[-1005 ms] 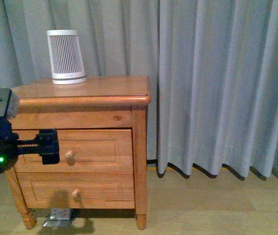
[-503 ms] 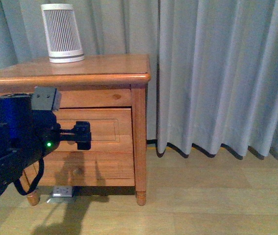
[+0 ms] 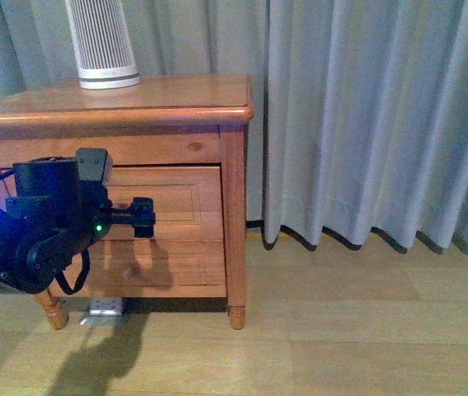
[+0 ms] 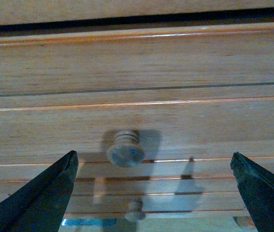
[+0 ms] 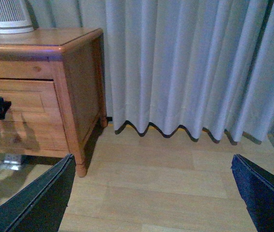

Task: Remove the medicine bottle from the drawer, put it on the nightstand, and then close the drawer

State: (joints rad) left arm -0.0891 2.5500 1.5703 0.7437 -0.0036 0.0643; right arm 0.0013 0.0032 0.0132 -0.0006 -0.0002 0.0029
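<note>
Grey pleated curtains (image 3: 366,124) and pale plank flooring (image 3: 341,346) all round, with the small orange-brown wooden nightstand (image 3: 176,95) on the left (a white slatted tapered cylinder (image 3: 101,49) is parked on top). The small white medicine bottle isn't visible anywhere. The nightstand's upper drawer with the grooved panel front (image 3: 188,202) is slightly open, so I'd guess it's inside.

That makes the drawer the thing to handle first. It's rigid wood that should slide straight out, and the only real hold is its 1 round wooden knob (image 4: 125,150). The knob looks smooth and smallish, so I'd pinch behind the head, on the neck.

The black left gripper (image 3: 143,217) is spread wide and empty, 1 jaw on either side of the knob and neither touching it. The right gripper (image 5: 152,159) is also wide open and holds nothing, out over the floor well away from the nightstand.
</note>
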